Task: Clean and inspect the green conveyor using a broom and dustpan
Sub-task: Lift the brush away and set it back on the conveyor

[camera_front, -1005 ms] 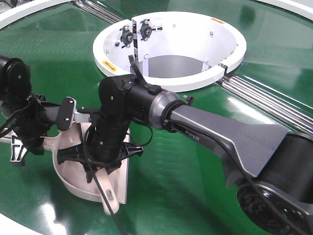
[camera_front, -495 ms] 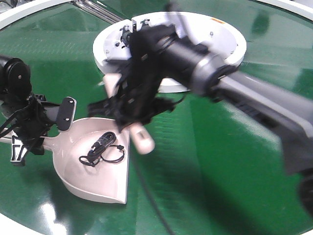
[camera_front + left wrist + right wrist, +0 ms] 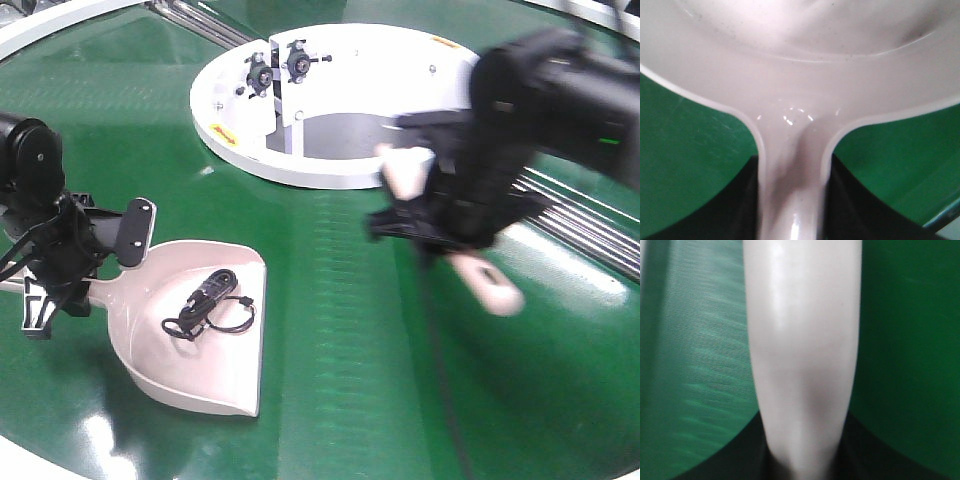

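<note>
The green conveyor (image 3: 330,330) fills the front view. The pale dustpan (image 3: 235,375) lies on it at lower left with a black cable bundle (image 3: 205,303) inside. My left gripper (image 3: 62,270) is shut on the dustpan's handle; the left wrist view shows the handle (image 3: 792,190) between the dark fingers. My right gripper (image 3: 440,220), blurred, is shut on the beige broom (image 3: 490,285) and holds it above the belt at the right of the white hub (image 3: 350,170). The right wrist view shows the broom's body (image 3: 802,340) between the jaws; its bristles are hidden.
Steel rollers (image 3: 590,235) run along the right behind the right arm. More rollers (image 3: 200,25) show at the top left. The white rim (image 3: 60,25) curves at the far left. The hub holds two bearing blocks (image 3: 280,65).
My right arm has swung the broom from over the dustpan to the right, past the hub. The cable bundle now lies uncovered in the dustpan. The left arm and dustpan have stayed still.
</note>
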Robot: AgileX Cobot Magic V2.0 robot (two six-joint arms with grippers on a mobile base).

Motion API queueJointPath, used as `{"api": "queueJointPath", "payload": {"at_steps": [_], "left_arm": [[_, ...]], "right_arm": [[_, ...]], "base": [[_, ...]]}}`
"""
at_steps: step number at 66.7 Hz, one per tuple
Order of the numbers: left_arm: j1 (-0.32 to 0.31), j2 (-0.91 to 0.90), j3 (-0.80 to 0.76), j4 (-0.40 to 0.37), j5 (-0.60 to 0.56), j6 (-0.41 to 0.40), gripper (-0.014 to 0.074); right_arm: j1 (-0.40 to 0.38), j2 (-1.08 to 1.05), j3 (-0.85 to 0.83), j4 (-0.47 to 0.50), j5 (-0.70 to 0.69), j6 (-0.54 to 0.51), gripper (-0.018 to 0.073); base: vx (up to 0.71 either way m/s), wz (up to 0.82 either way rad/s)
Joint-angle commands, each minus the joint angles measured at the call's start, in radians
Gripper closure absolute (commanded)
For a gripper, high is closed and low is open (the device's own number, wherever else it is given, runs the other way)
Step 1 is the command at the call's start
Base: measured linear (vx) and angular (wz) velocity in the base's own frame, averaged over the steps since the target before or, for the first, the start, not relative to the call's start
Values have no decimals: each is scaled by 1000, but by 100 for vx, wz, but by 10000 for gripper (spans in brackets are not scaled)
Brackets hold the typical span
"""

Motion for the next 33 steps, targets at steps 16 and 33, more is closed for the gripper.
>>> {"api": "queueJointPath", "payload": {"at_steps": [16,33], "left_arm": [[-11,-50,-27,-15,-4,-3,604],[-11,-50,-27,-15,-4,-3,604]], "right_arm": [[-265,-158,264,118,-139,-267,561],[-368,-158,406,203,-257,-326,561]], "base": [[0,0],[0,0]]}}
